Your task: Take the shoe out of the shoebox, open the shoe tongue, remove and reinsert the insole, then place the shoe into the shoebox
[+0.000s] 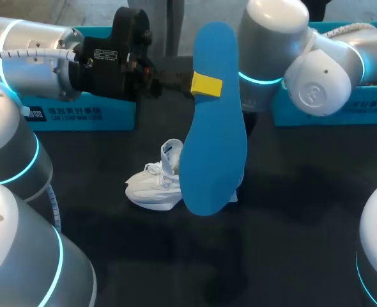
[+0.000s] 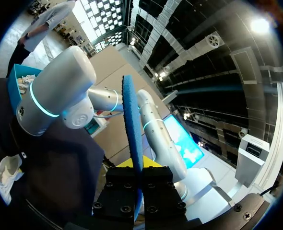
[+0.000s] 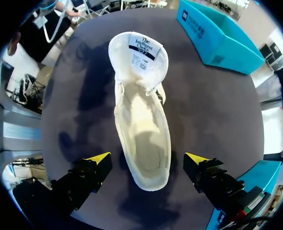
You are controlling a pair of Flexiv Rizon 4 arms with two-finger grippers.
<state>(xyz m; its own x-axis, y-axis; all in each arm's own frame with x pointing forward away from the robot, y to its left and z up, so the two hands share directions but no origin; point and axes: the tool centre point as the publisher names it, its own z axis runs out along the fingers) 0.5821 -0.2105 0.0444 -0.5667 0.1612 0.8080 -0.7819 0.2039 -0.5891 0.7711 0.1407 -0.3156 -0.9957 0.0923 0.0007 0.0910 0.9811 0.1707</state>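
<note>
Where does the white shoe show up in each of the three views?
Head view: white shoe at the centre, partly behind the upright blue insole.
Left wrist view: shoe on the table, off beside the left gripper.
Right wrist view: shoe under and between the right gripper's open fingers.
Shared landmark: the dark table.

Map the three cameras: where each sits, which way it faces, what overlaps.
Head view: above and behind, looking down at the table; left arm, right arm show, left pincer holding the blue insole.
Left wrist view: on the left wrist, looking along the insole's edge; own pincer and right arm show.
Right wrist view: on the right wrist, looking down into the white shoe; open right pincer shows.
Shared: all see the shoe; head and left wrist, the insole.
</note>
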